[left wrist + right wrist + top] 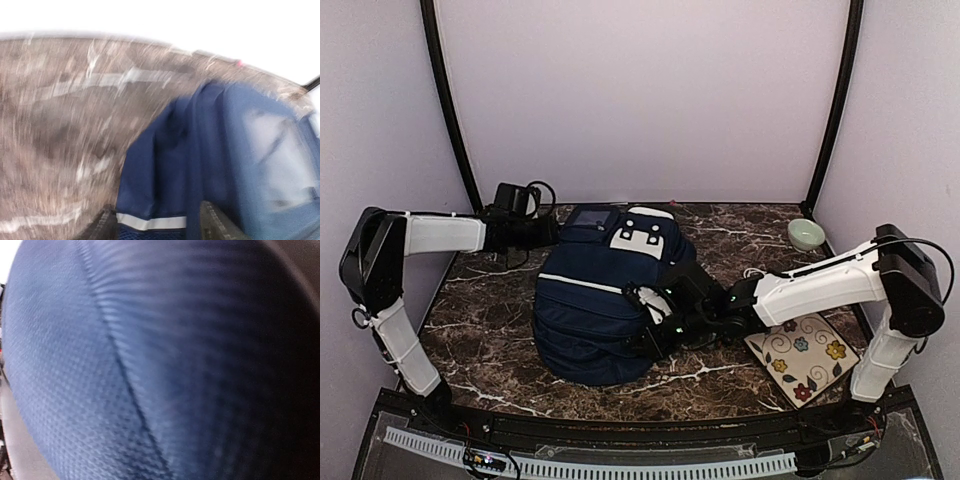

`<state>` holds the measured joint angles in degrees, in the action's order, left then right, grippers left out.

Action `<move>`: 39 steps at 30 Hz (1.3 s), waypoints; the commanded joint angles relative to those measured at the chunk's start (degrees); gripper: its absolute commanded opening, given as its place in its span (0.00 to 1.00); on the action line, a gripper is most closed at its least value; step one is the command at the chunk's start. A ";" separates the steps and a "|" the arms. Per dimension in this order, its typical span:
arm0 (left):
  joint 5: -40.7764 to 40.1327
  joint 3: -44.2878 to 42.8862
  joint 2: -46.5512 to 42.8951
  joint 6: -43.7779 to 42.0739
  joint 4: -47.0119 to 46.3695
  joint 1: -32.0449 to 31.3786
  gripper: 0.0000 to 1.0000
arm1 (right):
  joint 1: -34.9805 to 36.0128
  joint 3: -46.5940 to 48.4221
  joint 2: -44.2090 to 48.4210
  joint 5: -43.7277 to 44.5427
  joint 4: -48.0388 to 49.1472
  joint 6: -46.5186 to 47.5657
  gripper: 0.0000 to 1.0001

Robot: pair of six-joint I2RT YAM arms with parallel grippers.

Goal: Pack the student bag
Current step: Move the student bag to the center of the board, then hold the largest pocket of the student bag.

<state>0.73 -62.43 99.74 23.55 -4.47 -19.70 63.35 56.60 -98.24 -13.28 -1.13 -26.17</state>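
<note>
Navy-blue fabric backpack with thin white stripes and a pale grey buckle patch [590, 310] is lying mid-table on the dark brown marble-pattern tabletop [480, 340], with the patch facing up at its far end. Left gripper [552, 232] is sitting at the bag's far-left corner. In the left wrist view its fingers [219, 226] are standing apart, with a white stripe and blue fabric showing in the gap. That view is blurred, so I can't tell if there's contact. Right gripper [655, 318] is pressing against the bag's right side, near end. The right wrist view is showing only blue weave. Its jaws are standing apart; can't tell if any fabric is pinched. Pale green round bowl [806, 234] is sitting far right. Cream flower-print mat [802, 355] is lying near right, under the right arm.
</note>
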 commanded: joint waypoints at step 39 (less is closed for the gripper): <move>-31.81 25.32 -24.53 -76.11 -4.79 -47.53 0.03 | -5.82 -0.93 4.30 -4.42 0.20 -4.11 0.00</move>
<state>-23.49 -38.20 75.11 -49.17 -4.80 -67.70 59.37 55.77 -96.75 -19.75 -0.91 -29.65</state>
